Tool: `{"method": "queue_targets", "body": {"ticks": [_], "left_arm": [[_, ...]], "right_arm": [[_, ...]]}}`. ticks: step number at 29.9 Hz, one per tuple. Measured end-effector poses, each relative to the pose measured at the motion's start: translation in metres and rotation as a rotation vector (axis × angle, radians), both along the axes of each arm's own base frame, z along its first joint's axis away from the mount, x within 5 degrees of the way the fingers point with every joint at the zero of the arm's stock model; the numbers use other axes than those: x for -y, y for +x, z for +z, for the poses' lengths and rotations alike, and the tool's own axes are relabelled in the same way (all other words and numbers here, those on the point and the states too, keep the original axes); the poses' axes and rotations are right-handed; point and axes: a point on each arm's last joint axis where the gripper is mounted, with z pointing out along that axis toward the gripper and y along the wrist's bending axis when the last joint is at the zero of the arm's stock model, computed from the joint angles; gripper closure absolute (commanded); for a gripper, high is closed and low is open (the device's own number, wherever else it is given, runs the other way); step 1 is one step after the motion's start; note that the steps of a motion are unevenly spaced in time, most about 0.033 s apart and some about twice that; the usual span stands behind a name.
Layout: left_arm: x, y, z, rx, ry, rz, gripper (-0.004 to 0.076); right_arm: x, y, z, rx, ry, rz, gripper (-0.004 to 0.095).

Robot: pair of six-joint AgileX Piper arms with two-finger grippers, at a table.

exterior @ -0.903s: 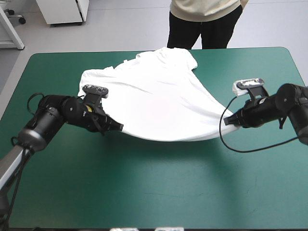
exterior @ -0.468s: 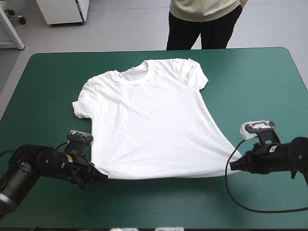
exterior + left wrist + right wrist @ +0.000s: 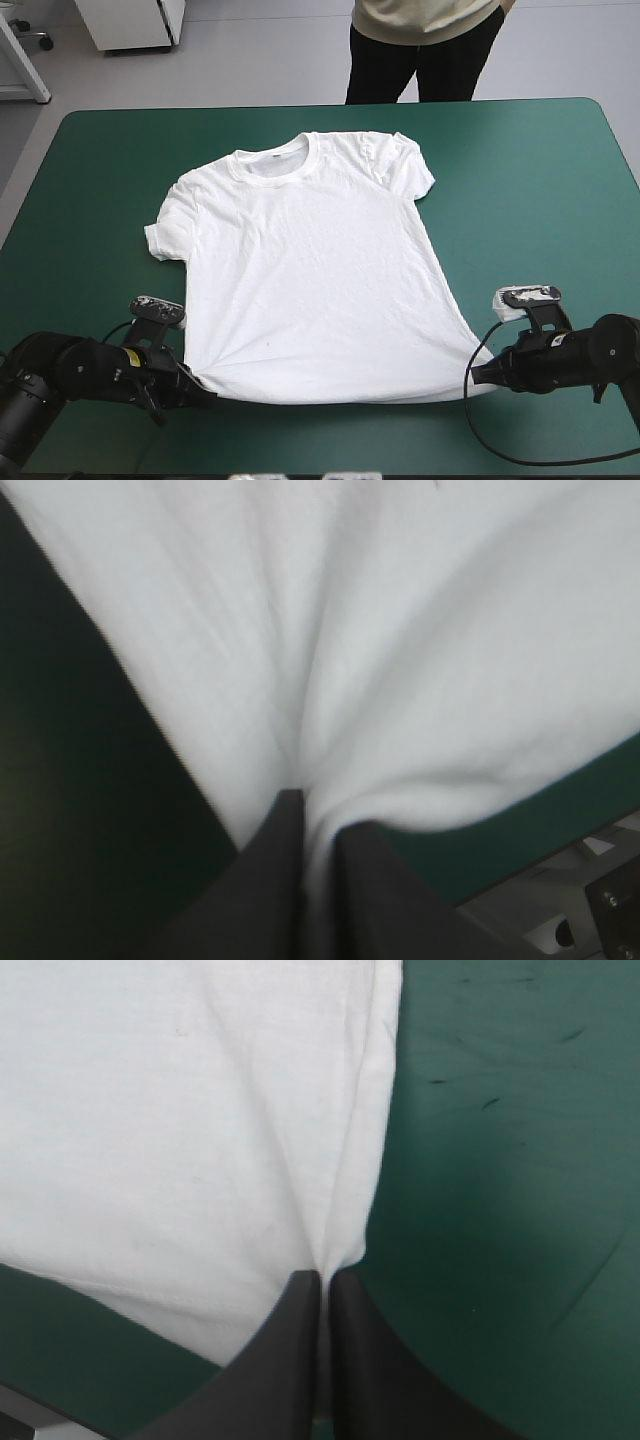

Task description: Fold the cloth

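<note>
The white T-shirt (image 3: 310,270) lies spread on the teal-green cover, collar toward the far edge, hem toward the near edge and still held up off the cover. My left gripper (image 3: 200,390) is shut on the T-shirt at the hem's left corner, low over the table. The cloth (image 3: 350,660) fans out ahead of the left gripper (image 3: 315,815) in drawn folds. My right gripper (image 3: 480,372) is shut on the T-shirt at the hem's right corner. In the right wrist view, the hem corner (image 3: 345,1210) is pinched between the black fingers of the right gripper (image 3: 325,1278).
A person stands just beyond the table's far edge, not over the top. Bare teal-green cover (image 3: 540,200) stretches to the right of the shirt, and more bare cover (image 3: 90,170) lies to its left. The near table edge lies close behind both grippers.
Both grippers have drawn the hem corners toward the near edge and down. The shirt, earlier lifted and bunched, is now spread out, its hem still held above the table.
</note>
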Motion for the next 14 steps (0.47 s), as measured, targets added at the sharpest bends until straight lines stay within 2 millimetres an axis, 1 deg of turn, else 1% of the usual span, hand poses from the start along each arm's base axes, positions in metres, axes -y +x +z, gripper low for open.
{"method": "queue_targets", "body": {"ticks": [3, 5, 7, 8, 9, 10, 12, 14], "left_arm": [[0.0031, 0.0017, -0.0017, -0.018, -0.018, -0.018, 0.0489], [0.0057, 0.0029, -0.0027, -0.032, -0.037, -0.028, 0.0426], [0.0076, 0.0031, -0.0028, -0.043, -0.054, -0.031, 0.0377], [0.0081, 0.0032, -0.0031, -0.049, -0.058, -0.032, 0.0365], [0.0083, 0.0027, -0.0031, -0.054, -0.06, -0.034, 0.036], [0.0083, 0.0022, -0.0034, -0.062, -0.059, -0.038, 0.036], [0.0083, 0.0008, -0.0037, -0.076, -0.057, -0.043, 0.036], [0.0078, -0.001, -0.0028, -0.076, -0.057, -0.047, 0.036]], "right_arm": [[-0.0004, 0.0003, 0.0, 0.003, 0.006, -0.001, 0.0875], [-0.0018, 0.0003, 0.0003, 0.005, 0.023, -0.001, 0.0782], [-0.0036, 0.0007, 0.0011, 0.013, 0.043, 0.007, 0.0647], [-0.0045, 0.0008, 0.0013, 0.016, 0.053, 0.01, 0.0586], [-0.0048, 0.0009, 0.0015, 0.018, 0.056, 0.012, 0.0502], [-0.005, 0.001, 0.0016, 0.02, 0.057, 0.014, 0.0447], [-0.0044, 0.001, 0.0014, 0.02, 0.049, 0.017, 0.0393], [-0.0022, 0.0007, 0.0003, 0.014, 0.024, 0.011, 0.0392]]}}
